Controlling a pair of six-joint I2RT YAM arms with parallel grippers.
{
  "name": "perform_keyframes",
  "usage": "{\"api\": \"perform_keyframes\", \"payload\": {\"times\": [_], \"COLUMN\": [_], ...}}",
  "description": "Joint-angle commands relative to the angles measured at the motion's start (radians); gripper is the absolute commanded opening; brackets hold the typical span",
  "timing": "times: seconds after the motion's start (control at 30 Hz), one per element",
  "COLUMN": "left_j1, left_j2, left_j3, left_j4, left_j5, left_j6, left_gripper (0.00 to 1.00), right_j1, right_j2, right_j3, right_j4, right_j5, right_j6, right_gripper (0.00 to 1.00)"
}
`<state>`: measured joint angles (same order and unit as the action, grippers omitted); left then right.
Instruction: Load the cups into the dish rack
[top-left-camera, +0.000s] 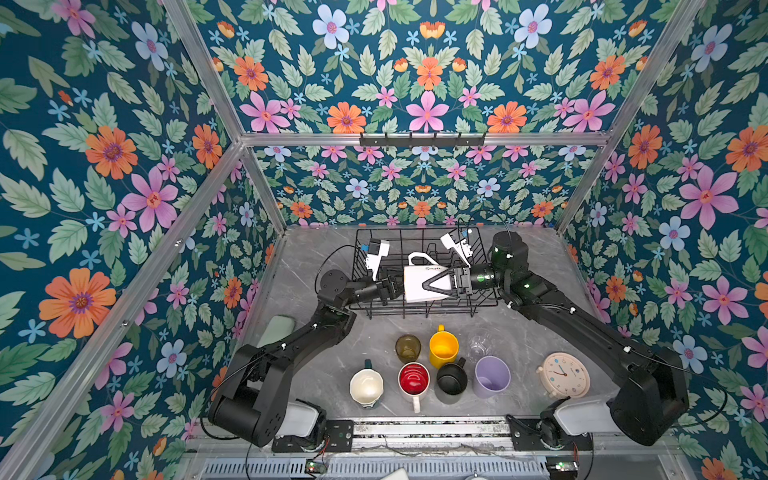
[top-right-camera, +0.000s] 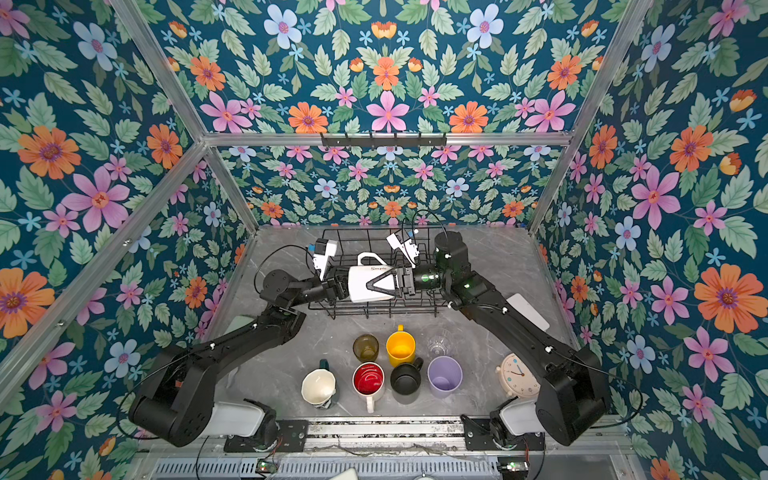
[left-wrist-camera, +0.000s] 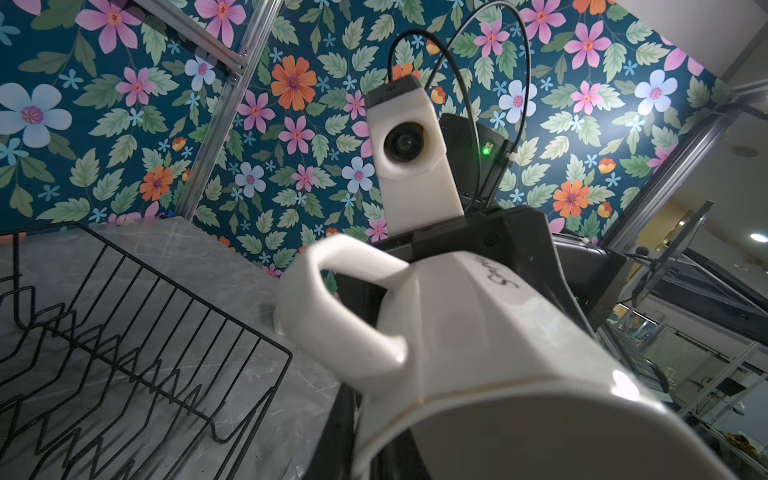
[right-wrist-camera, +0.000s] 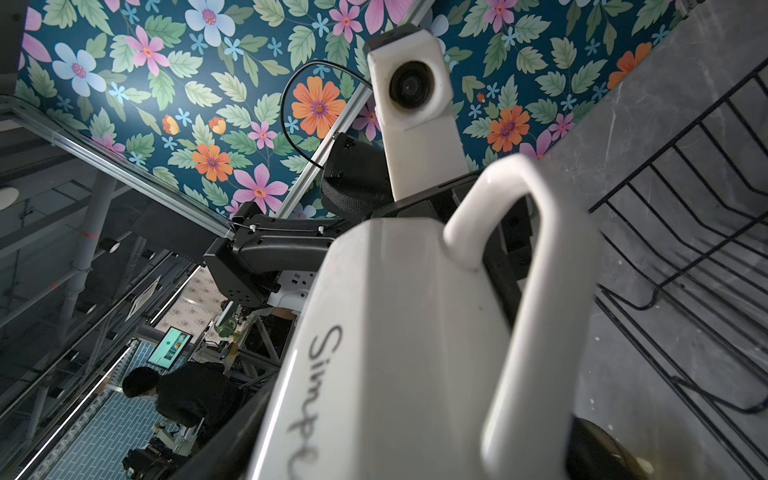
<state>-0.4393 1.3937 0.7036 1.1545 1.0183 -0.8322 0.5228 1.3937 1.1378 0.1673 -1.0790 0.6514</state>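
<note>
The white faceted mug (top-left-camera: 419, 282) (left-wrist-camera: 478, 353) (right-wrist-camera: 395, 311) lies on its side in the air above the dish rack (top-left-camera: 415, 308) (left-wrist-camera: 124, 332), handle toward the back wall. My left gripper (top-left-camera: 397, 286) (left-wrist-camera: 370, 436) pinches the mug's rim wall. My right gripper (top-left-camera: 426, 286) (right-wrist-camera: 415, 457) clasps the mug's body from the base end. Upright on the table in front stand the teal mug (top-left-camera: 366, 386), red-lined white mug (top-left-camera: 414, 380), black mug (top-left-camera: 451, 380), lilac tumbler (top-left-camera: 492, 376), yellow mug (top-left-camera: 444, 347), olive glass (top-left-camera: 408, 348) and clear glass (top-left-camera: 480, 343).
A round cream alarm clock (top-left-camera: 565, 374) stands right of the cups, close to the right arm. A pale green block (top-left-camera: 276, 328) lies at the table's left edge beside the left arm. A black hook rail (top-left-camera: 422, 139) hangs on the back wall.
</note>
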Motion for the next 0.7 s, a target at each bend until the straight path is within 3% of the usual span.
{"api": "perform_keyframes", "payload": {"times": [0.0, 0.27, 0.4, 0.5, 0.67], "left_j1": [0.003, 0.009, 0.030, 0.058, 0.098], "left_j2": [-0.013, -0.028, -0.060, -0.098, -0.196], "left_j3": [0.008, 0.001, -0.030, -0.054, -0.055], "left_j4": [0.073, 0.074, 0.046, -0.028, -0.270], "left_j5": [-0.004, 0.001, -0.040, -0.101, -0.235], "left_j6": [0.010, 0.016, 0.045, 0.087, 0.211], "left_gripper": [0.29, 0.62, 0.74, 0.81, 0.84], "right_j1": [-0.003, -0.030, -0.105, -0.153, -0.177], "right_j2": [-0.011, -0.039, -0.078, -0.106, -0.087], "right_j3": [0.005, 0.013, 0.017, 0.051, 0.203], "right_j4": [-0.007, -0.059, -0.147, -0.319, -0.693], "right_j5": [0.037, 0.056, 0.069, 0.129, 0.365], "right_j6": [0.017, 0.013, -0.007, -0.102, -0.303], "right_gripper": [0.00, 0.00, 0.00, 0.00, 0.00]}}
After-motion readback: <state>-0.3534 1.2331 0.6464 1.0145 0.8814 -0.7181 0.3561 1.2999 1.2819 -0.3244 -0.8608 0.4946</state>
